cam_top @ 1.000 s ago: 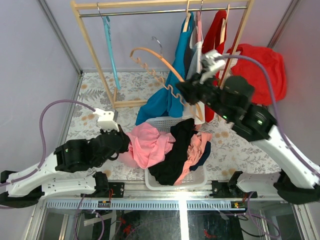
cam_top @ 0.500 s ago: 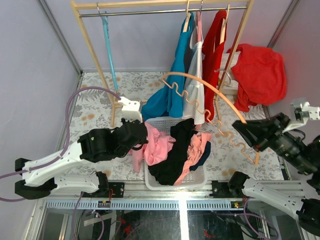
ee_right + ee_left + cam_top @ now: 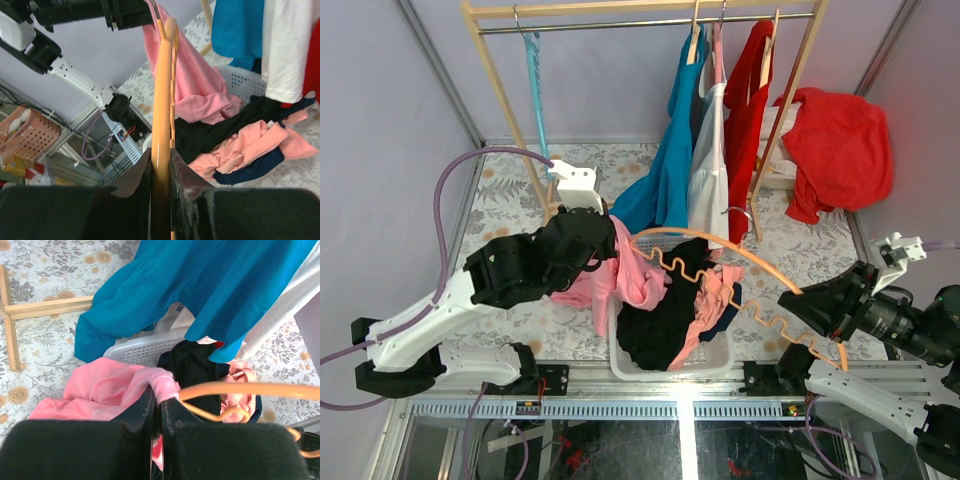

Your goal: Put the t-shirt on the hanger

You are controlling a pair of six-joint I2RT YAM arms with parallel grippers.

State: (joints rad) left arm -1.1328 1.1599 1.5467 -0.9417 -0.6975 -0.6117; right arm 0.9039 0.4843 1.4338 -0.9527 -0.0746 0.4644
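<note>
Left claw [image 3: 159, 390]: pressed together on a bunched fold of the t-shirt [image 3: 95, 390] - the rest droops below it, over the rim of the basket [image 3: 132, 349].
Right claw [image 3: 161, 159]: clamped on one arm of the hanger [image 3: 163, 95], which runs straight out ahead of it toward my left claw.
Hanger vs shirt: the orange arm sits just beside my left fingertips; can't tell if it's touching the fold.
Step, I reckon: getting the free hanger arm inside the shirt.
Doing it well: lift left so the fabric hangs clear of the basket and an opening shows, then slide the hanger in slowly.
Not sure: whether I've got collar or hem.
Snag risk: the dark clothes below my left claw.
</note>
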